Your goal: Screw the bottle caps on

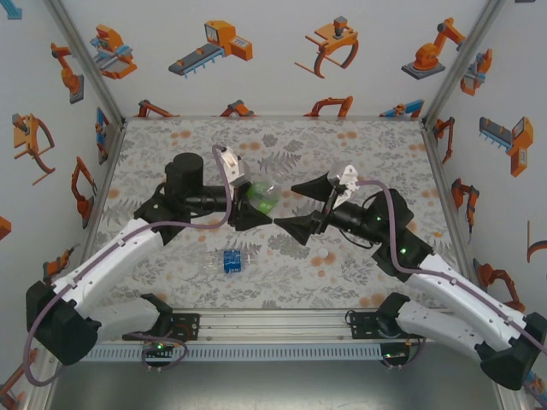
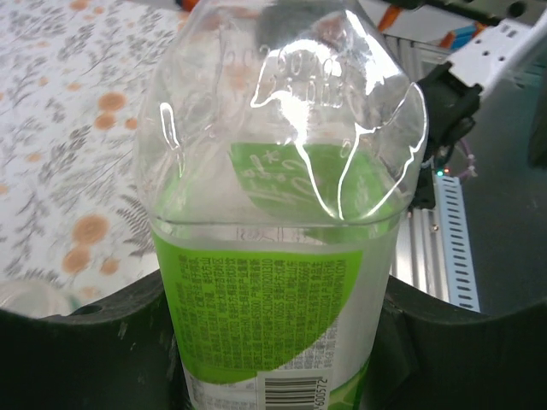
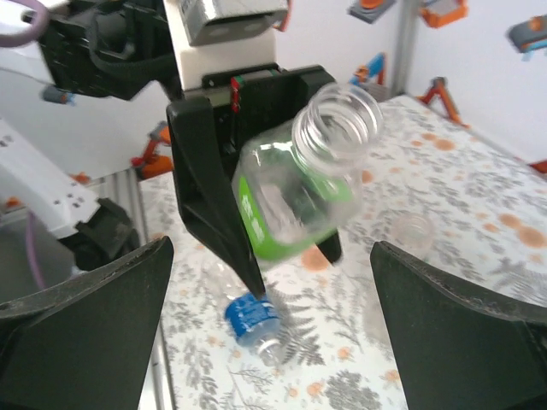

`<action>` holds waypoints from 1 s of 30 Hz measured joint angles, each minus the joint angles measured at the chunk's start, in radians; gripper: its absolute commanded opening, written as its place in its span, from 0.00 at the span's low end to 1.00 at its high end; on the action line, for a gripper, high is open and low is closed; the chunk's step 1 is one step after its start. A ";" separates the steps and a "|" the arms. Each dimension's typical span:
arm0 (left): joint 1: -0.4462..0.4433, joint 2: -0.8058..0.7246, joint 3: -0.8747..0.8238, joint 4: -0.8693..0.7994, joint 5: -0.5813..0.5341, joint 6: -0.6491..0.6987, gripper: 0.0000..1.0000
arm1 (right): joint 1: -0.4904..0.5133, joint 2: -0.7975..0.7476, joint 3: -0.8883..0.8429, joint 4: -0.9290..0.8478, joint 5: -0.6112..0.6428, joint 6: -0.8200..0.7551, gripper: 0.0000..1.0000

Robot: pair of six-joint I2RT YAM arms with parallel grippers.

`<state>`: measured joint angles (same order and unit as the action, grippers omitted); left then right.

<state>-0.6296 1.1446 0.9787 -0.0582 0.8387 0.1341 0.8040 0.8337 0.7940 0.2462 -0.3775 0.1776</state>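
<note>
My left gripper [image 1: 256, 209] is shut on the bottle with the white-and-green label [image 1: 265, 199], held above the table's middle. In the left wrist view the bottle [image 2: 273, 307] fills the space between the two black fingers [image 2: 77, 350]. From the right wrist, that bottle [image 3: 291, 205] tilts with its open, capless mouth [image 3: 338, 120] toward me. My right gripper [image 1: 301, 205] stands open just right of the bottle, with nothing between its fingers [image 3: 85, 325]. A blue-label bottle [image 1: 226, 260] lies on its side on the table [image 3: 252, 316]. The bottle caps are out of view.
A clear round rim [image 3: 410, 232], perhaps another bottle's mouth, sits on the floral table beyond the held bottle. White walls with robot pictures enclose the table on three sides. An aluminium rail [image 1: 273, 329] runs along the near edge between the arm bases.
</note>
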 measured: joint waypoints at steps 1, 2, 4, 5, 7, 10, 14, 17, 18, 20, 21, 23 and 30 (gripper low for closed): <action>0.019 0.000 0.010 -0.026 0.001 0.009 0.00 | 0.001 -0.008 0.010 -0.031 0.036 -0.012 0.86; 0.045 0.000 0.027 -0.066 0.004 0.024 0.00 | 0.001 -0.013 0.019 -0.060 0.073 -0.020 0.86; 0.080 0.005 0.063 -0.143 0.009 0.062 0.00 | 0.001 -0.015 0.037 -0.121 0.154 -0.031 0.86; 0.094 0.012 0.090 -0.188 0.011 0.086 0.00 | 0.001 -0.015 0.045 -0.151 0.198 -0.037 0.86; 0.110 0.023 0.132 -0.259 0.013 0.141 0.00 | 0.001 -0.013 0.050 -0.214 0.284 -0.042 0.84; 0.125 0.026 0.142 -0.340 0.014 0.232 0.00 | 0.001 0.010 0.050 -0.297 0.386 -0.037 0.82; 0.127 0.019 0.113 -0.386 0.011 0.314 0.00 | -0.006 0.084 0.050 -0.414 0.490 0.001 0.80; 0.127 -0.001 0.079 -0.409 -0.003 0.362 0.00 | -0.024 0.141 0.042 -0.481 0.531 0.057 0.76; 0.127 -0.008 0.072 -0.418 -0.010 0.375 0.00 | -0.031 0.157 0.036 -0.499 0.541 0.079 0.74; 0.127 -0.019 0.060 -0.430 -0.023 0.393 0.00 | -0.045 0.187 0.025 -0.533 0.555 0.132 0.72; 0.127 -0.024 0.056 -0.433 -0.031 0.400 0.00 | -0.051 0.208 0.019 -0.557 0.560 0.158 0.71; 0.127 -0.037 0.049 -0.434 -0.043 0.405 0.00 | -0.068 0.243 0.011 -0.587 0.563 0.209 0.69; 0.126 -0.086 -0.009 -0.369 -0.065 0.392 0.00 | -0.158 0.342 -0.017 -0.693 0.523 0.385 0.63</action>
<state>-0.5037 1.0588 0.9695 -0.4274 0.7738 0.5259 0.6456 1.1759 0.7769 -0.4465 0.1459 0.5629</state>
